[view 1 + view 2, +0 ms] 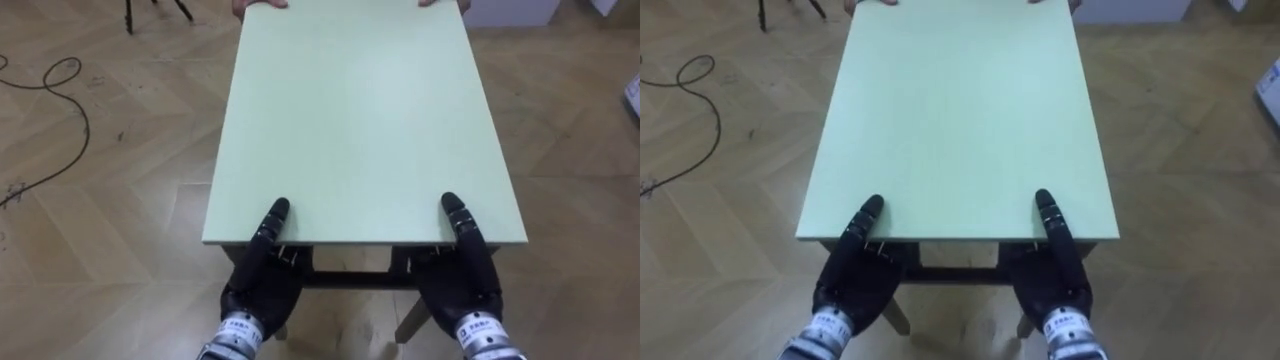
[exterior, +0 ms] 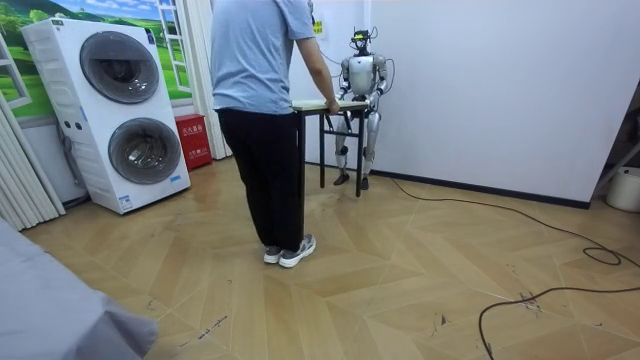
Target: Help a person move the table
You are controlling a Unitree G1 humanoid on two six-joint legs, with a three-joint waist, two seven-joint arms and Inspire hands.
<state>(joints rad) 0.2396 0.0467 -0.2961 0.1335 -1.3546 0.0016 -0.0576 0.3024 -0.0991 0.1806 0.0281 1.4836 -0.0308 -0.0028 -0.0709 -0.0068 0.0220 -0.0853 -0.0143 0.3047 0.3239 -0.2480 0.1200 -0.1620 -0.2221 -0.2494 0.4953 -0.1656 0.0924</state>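
Observation:
A pale green table point(image 1: 360, 110) stands lengthwise before me on the wooden floor. My left hand point(image 1: 262, 270) grips its near edge at the left corner, thumb lying on the top and fingers underneath. My right hand point(image 1: 465, 265) holds the near edge at the right corner the same way. At the far edge a person's hand point(image 1: 262, 4) rests on each corner. In the room view the person point(image 2: 262, 90) stands at one end of the table point(image 2: 318, 104), back to the camera, and I stand at the other end by the white wall.
A dark cable point(image 1: 60, 85) loops on the floor to my left, and tripod legs point(image 1: 130, 15) stand beyond it. A white box point(image 1: 510, 10) sits at the far right. A stacked washer and dryer point(image 2: 110, 110) stands at the room view's left, with another cable point(image 2: 540, 290) on the floor.

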